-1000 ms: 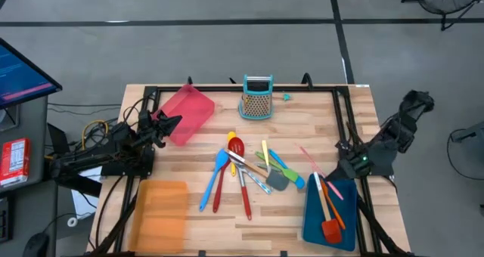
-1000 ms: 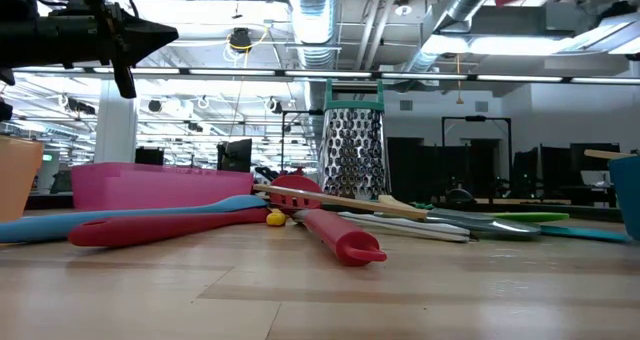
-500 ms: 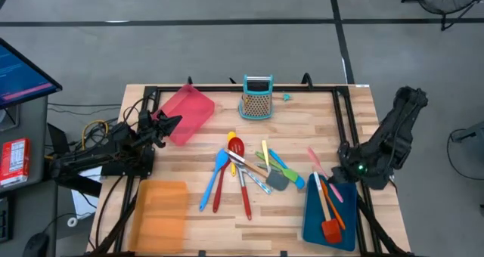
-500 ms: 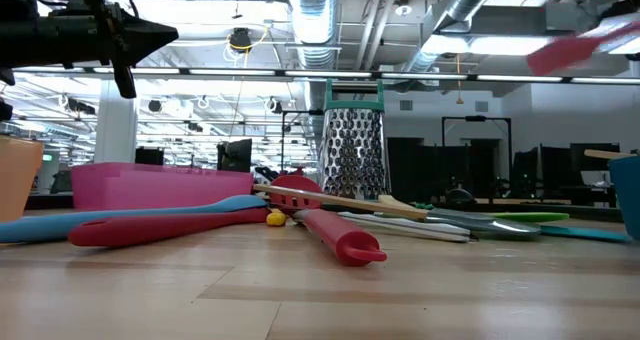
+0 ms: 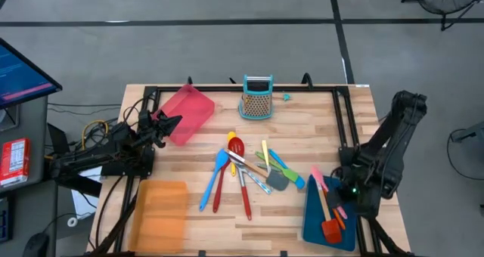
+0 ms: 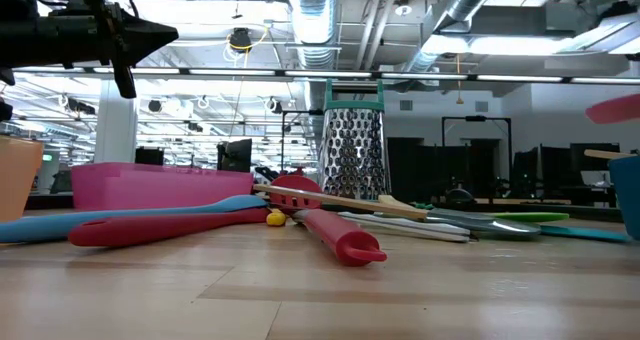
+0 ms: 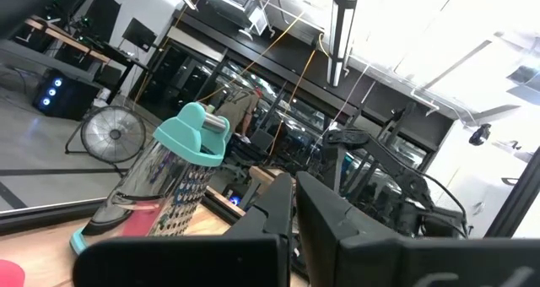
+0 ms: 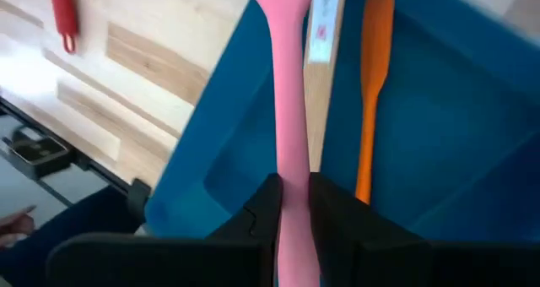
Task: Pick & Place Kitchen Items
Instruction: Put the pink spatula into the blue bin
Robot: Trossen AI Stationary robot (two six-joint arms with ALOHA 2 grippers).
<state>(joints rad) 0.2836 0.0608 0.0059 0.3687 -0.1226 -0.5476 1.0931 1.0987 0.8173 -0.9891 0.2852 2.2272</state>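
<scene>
Right gripper (image 8: 287,204) over the blue tray (image 5: 311,221) at the table's right front corner, fingers clamped narrow on the handle of a pink spatula (image 8: 285,101). The spatula hangs above the tray, its head pointing toward the table middle (in the high view it shows at (image 5: 318,179), crossing the tray's rim). In the tray: an orange-handled utensil (image 8: 371,76) and a wooden-handled one (image 8: 319,63) lying side by side, plus a red-orange spatula head (image 5: 330,230).

Left gripper (image 5: 168,122) parked at the table's left edge beside the pink tray (image 5: 189,112); its fingers are shut.

Loose utensils in a heap mid-table: a red spoon (image 5: 224,174), a blue spatula (image 5: 213,178), a yellow-handled piece (image 5: 265,153), silvery cutlery (image 5: 253,174). Box grater (image 5: 256,98) upright at the far edge. Orange tray (image 5: 160,212) at the left front.
</scene>
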